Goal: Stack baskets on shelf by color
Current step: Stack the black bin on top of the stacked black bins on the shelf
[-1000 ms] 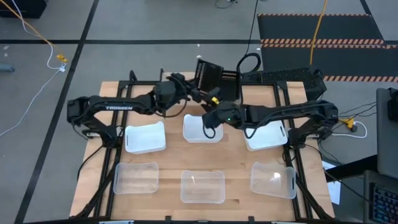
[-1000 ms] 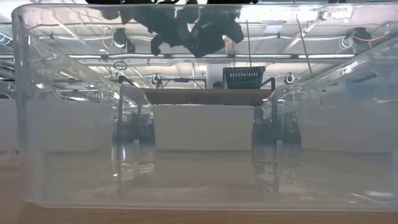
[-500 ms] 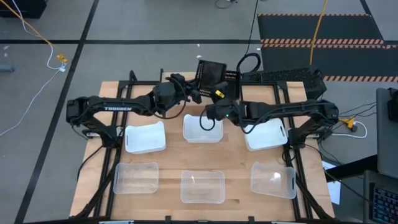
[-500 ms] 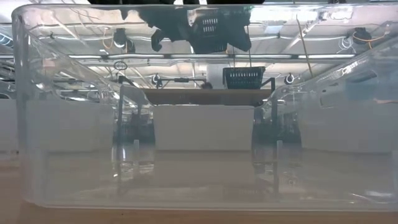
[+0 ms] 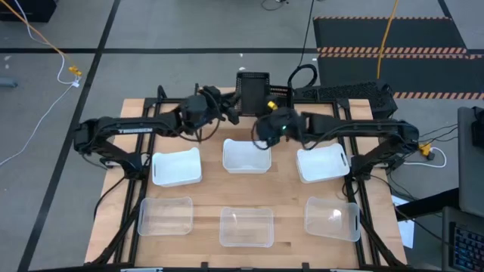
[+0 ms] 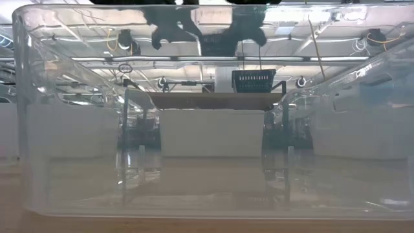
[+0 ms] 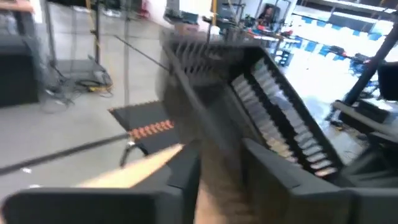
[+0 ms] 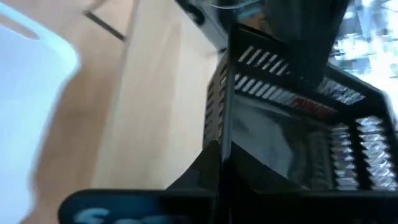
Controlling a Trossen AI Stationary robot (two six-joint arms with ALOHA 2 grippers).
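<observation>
Right gripper [image 5: 266, 121] at the back middle of the table [image 5: 287, 227], jaws clamped on the rim of a black slatted basket [image 5: 253, 89] held above the shelf [image 6: 213, 100]. Left gripper [image 5: 227, 106] just beside the same basket on its left side, jaws partly apart around a basket wall, blurred in the left wrist view so contact unclear. Second black basket [image 5: 278, 94] resting on the shelf to the right of the held one, seen upright in the low view. Three white baskets in a row in front of the shelf: left [image 5: 176, 167], middle [image 5: 246, 155], right [image 5: 323, 164]. Three clear baskets in the front row: left [image 5: 165, 215], middle [image 5: 246, 227], right [image 5: 331, 218], the middle one filling the low view.
</observation>
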